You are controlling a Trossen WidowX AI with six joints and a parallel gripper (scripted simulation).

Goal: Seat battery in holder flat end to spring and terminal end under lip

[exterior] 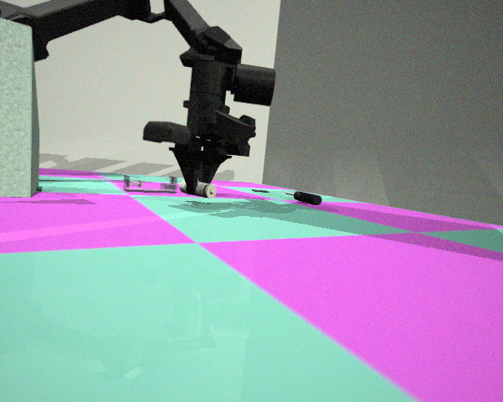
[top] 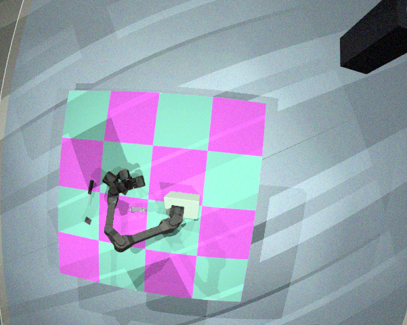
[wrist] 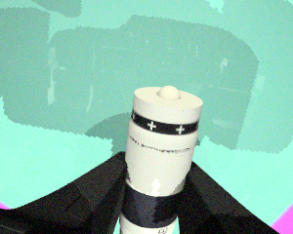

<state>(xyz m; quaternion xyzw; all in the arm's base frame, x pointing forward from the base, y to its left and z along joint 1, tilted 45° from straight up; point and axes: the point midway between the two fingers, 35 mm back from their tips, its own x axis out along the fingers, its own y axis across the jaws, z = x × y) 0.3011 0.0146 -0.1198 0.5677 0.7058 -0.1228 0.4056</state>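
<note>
Chkd mat (top: 235,178) (exterior: 113,302) (wrist: 20,146) w/ holder (top: 137,209) (exterior: 151,190), screwdriver (top: 91,187) (exterior: 307,198), sm. dark pc (top: 87,220) (exterior: 259,190).
</note>
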